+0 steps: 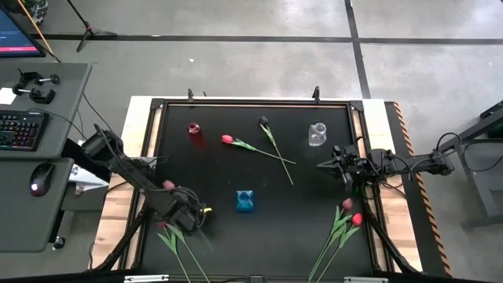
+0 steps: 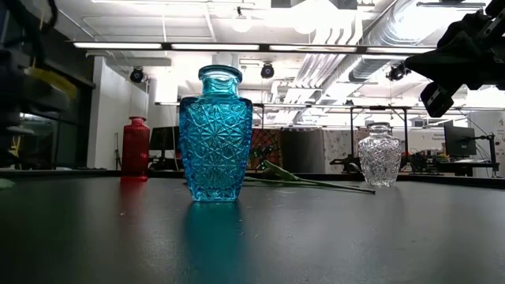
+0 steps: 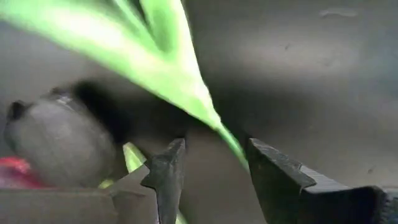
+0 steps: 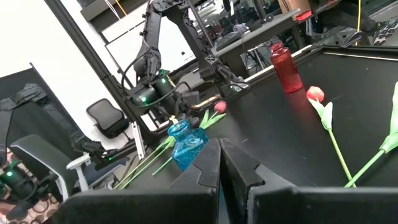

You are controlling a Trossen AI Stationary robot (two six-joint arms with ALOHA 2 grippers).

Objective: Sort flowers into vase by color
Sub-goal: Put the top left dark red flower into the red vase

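Beside blue vase point(image 1: 245, 200) | left gripper point(image 1: 191, 218) fingers apparently astride stem point(image 3: 211, 118)

The right claw point(image 4: 219, 163) hangs over the counter point(image 4: 280, 130), fingers together. Just beyond its tips stands a blue vase point(image 4: 185, 144); farther off, a red vase point(image 4: 286, 67) and a red tulip point(image 4: 316, 94).

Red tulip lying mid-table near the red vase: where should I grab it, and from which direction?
Grip the red tulip mid-stem, just past its leaf, jaws across the stem, coming straight down. It lies flat; the stem is thin and clear there, but farther along it crosses the dark tulip.
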